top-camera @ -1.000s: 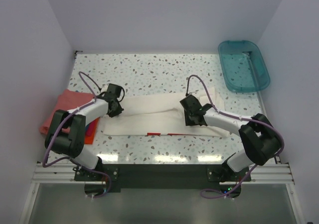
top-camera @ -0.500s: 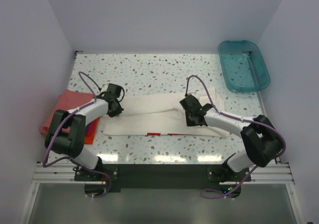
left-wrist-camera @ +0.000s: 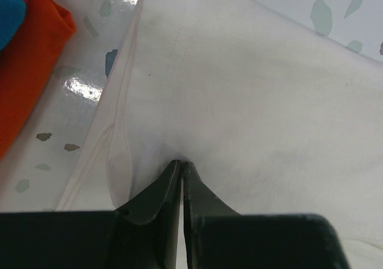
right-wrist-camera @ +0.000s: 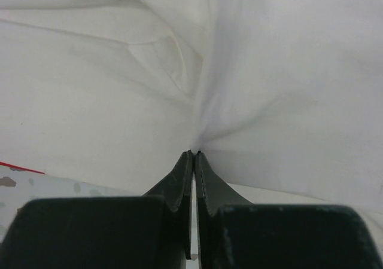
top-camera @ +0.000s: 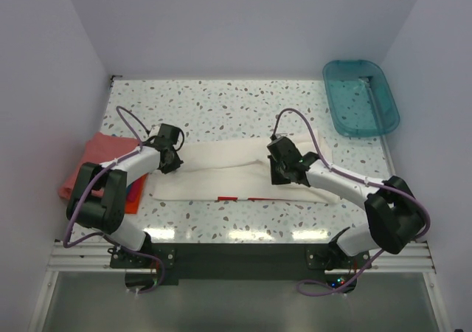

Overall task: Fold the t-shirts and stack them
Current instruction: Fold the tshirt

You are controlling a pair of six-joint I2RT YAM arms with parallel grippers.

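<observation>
The white t-shirt [top-camera: 228,171] lies as a long folded band across the table's middle, a strip of its red print [top-camera: 240,198] showing at the near edge. My left gripper [top-camera: 172,160] is shut on the shirt's left end; the pinched cloth shows in the left wrist view [left-wrist-camera: 181,162]. My right gripper [top-camera: 282,171] is shut on the cloth right of centre, and the fabric puckers at its tips in the right wrist view [right-wrist-camera: 195,152]. Folded salmon-pink [top-camera: 92,162], orange-red [left-wrist-camera: 27,72] and blue [left-wrist-camera: 9,15] shirts lie at the left.
A teal translucent tub [top-camera: 360,97] stands at the back right corner. The speckled table [top-camera: 221,107] runs behind the shirt. Purple cables loop above both arms.
My right gripper has shifted slightly toward the left with the cloth in it. The left arm has not moved.
</observation>
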